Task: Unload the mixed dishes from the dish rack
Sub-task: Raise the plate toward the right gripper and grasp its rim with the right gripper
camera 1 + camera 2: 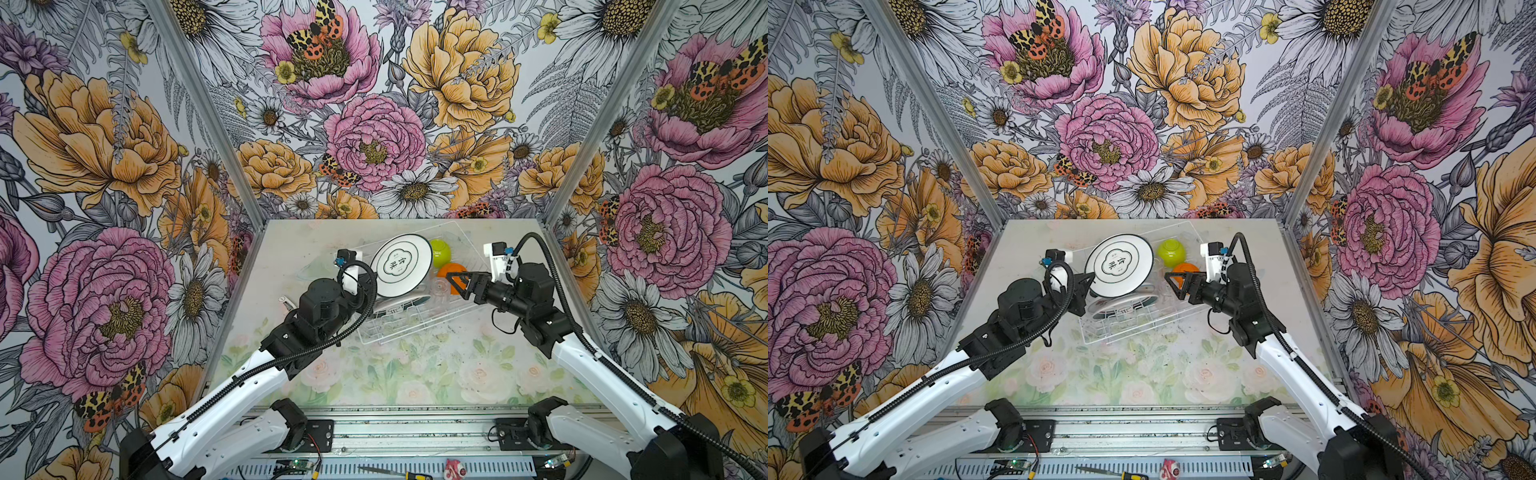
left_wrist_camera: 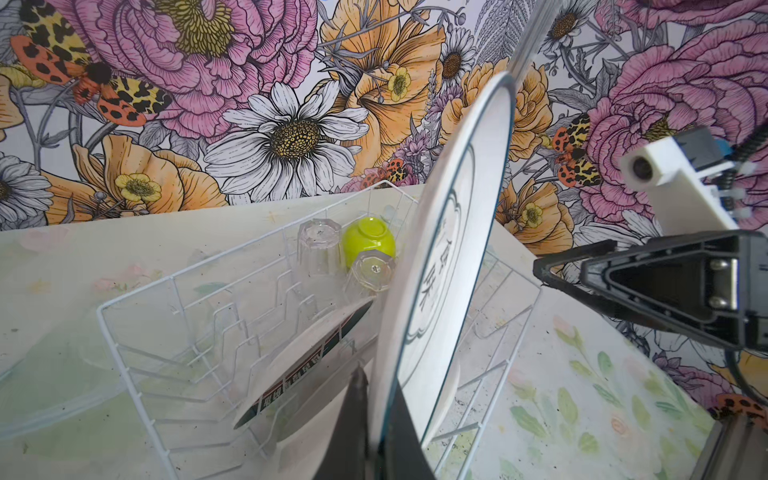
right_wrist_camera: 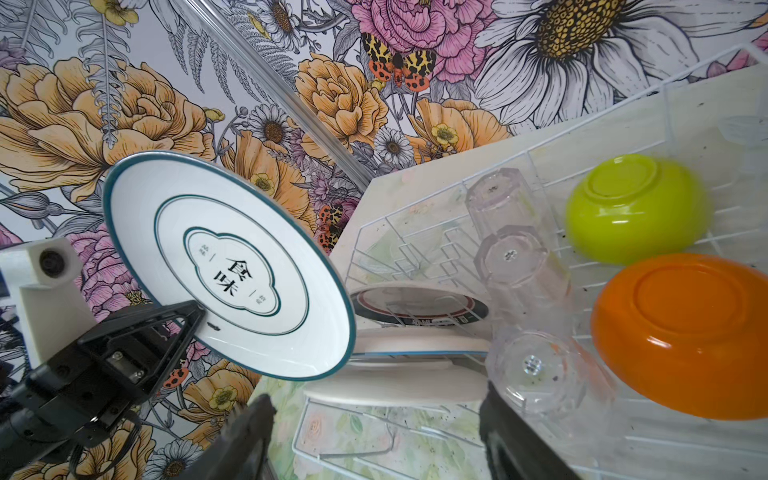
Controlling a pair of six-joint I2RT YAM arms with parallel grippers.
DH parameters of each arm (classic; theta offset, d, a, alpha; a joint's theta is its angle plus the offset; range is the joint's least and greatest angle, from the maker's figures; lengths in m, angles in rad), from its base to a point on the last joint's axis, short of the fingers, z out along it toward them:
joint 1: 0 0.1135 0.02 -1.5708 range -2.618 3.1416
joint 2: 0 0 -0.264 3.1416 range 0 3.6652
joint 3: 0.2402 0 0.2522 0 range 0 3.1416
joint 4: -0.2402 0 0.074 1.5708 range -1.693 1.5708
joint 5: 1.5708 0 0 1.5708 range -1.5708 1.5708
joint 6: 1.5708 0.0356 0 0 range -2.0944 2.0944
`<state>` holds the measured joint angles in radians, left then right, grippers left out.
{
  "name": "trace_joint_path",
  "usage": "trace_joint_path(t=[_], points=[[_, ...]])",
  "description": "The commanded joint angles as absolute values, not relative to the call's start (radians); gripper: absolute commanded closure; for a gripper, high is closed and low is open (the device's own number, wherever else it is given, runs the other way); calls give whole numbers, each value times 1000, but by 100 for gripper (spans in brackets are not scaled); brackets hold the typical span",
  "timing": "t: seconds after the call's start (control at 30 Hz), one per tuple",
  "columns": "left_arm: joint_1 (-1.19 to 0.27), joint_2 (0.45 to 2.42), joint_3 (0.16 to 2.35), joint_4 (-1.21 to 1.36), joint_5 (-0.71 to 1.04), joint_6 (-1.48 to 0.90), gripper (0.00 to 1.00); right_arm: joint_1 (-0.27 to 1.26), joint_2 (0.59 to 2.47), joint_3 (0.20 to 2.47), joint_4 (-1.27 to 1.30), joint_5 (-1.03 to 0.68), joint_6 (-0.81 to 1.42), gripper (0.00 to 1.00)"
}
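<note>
Dishes fill a large white wire-grid dish rack [image 1: 409,328] at the back of the pale floral-print tabletop [image 1: 415,374], apart from one. That one is a round white plate with a dark teal rim [image 1: 1121,266], held tilted on edge above the rack's left part. The left gripper [image 3: 198,316] is clamped tight on its lower rim. In a top view that gripper is mostly hidden behind its own wrist and cable, and the left wrist view cuts its dark fingers [image 2: 353,419] off at the frame edge, with the plate seen nearly edge-on.

Plates lying low in the rack overlap, so their count is unclear. A white plate with a dark and red rim band [image 3: 419,309] shows, with a thicker white one [image 3: 415,345] beneath it.

Three clear plastic tumblers [image 3: 515,257] stand upside down in a row and are almost invisible in both top views. Beside them a lime-green bowl [image 3: 636,208] and an orange bowl [image 3: 685,332] also rest upside down.

The right gripper [image 1: 1171,286] covers part of the orange bowl in both top views. Its jaws are spread wide and hold nothing, and the nearest tumbler [image 3: 536,370] sits just beyond one fingertip.
</note>
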<state>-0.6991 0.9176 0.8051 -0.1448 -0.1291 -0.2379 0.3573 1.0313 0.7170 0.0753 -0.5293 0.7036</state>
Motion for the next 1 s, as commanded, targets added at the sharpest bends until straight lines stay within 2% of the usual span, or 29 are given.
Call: trace_joint_path(t=[0.0,0.17,0.3,0.4,0.7,0.97], points=[[-691,943,852,-44,-41,-323,100,386,1054,731,230,-549,757,21],[-691,971,856,10,20,-378,100,419,1106,749,299,-533,767,23],[-691,976,852,34,48,-414,100,439,1145,752,360,-524,779,27],[-687,974,856,38,70,-434,100,449,1164,756,394,-522,787,39],[-663,972,863,33,140,-519,100,476,1166,749,501,-508,805,58],[-616,1011,882,51,227,-578,100,484,1187,755,560,-510,839,86]])
